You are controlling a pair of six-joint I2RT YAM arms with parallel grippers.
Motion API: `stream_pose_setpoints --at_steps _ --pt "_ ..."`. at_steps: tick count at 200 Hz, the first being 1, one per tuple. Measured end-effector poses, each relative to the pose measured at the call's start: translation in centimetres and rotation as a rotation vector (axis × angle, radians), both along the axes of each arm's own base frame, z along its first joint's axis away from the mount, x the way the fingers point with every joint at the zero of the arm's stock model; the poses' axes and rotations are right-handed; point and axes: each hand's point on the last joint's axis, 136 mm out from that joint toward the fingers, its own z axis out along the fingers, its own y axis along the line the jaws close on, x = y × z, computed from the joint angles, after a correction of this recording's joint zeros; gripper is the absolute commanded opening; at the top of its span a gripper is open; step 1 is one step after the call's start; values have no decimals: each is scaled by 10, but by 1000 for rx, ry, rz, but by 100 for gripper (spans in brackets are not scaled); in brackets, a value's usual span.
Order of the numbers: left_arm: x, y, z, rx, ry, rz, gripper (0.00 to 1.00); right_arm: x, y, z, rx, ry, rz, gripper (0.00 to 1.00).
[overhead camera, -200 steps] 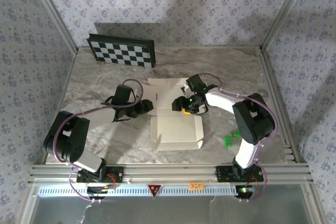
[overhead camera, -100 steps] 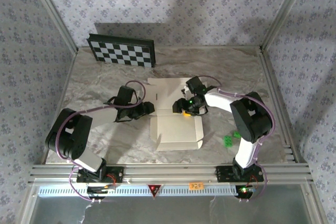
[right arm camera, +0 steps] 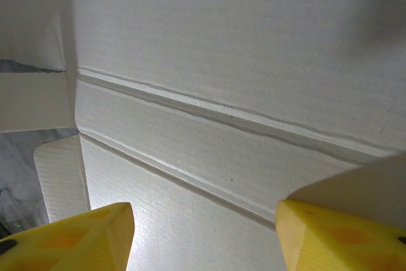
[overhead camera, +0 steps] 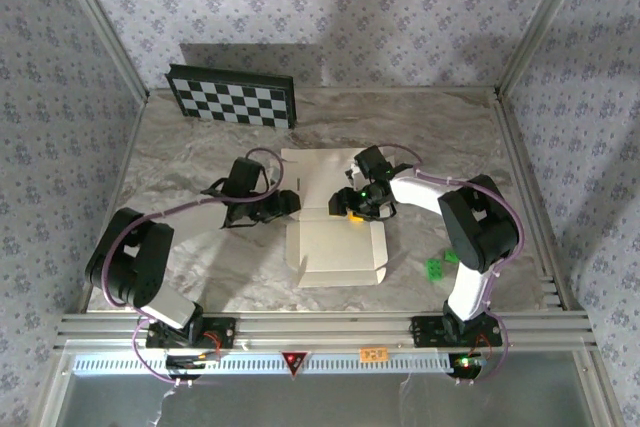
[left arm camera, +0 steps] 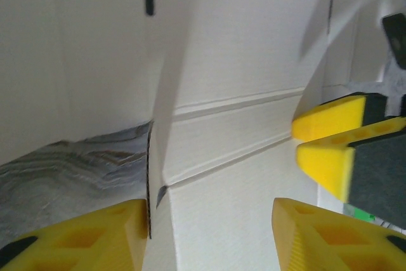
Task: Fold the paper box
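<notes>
Top view: paper box (overhead camera: 335, 247) lies opened out on the table (overhead camera: 180, 147), with the left gripper (overhead camera: 285, 203) at its left edge and the right gripper (overhead camera: 347, 210) over its middle crease. Left wrist: left gripper (left arm camera: 209, 220) spread open, with a box (left arm camera: 241, 42) flap edge just inside one finger (left arm camera: 82, 233). Right wrist: right gripper (right arm camera: 203, 220) spread open, with the box's (right arm camera: 222, 61) double crease just ahead.
</notes>
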Motion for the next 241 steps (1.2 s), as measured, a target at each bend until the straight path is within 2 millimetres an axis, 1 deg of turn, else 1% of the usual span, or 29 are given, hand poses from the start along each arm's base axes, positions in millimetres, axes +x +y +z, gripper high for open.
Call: stream_pose_setpoints --at_steps 19,34,68,115,155,170,195,241 --pt "4 -5 7 -9 -15 -9 52 0 0 0 1 -1 0 64" --pt "5 -8 7 -10 -18 -18 50 0 0 0 1 -2 0 63" --pt "4 -14 1 -4 -1 -35 47 0 0 0 2 -3 0 63" --pt "3 -25 -1 -16 11 -67 44 0 0 0 4 -6 0 63" --pt "0 -32 -13 -19 43 -85 41 0 0 0 4 -6 0 63" --pt "2 -36 -16 -22 50 -90 38 0 0 0 4 -6 0 63" --pt "3 -40 -23 -18 69 -95 28 0 0 0 4 -6 -2 63" --pt "4 -45 -33 -11 87 -99 18 1 -1 0 4 -6 -3 63"
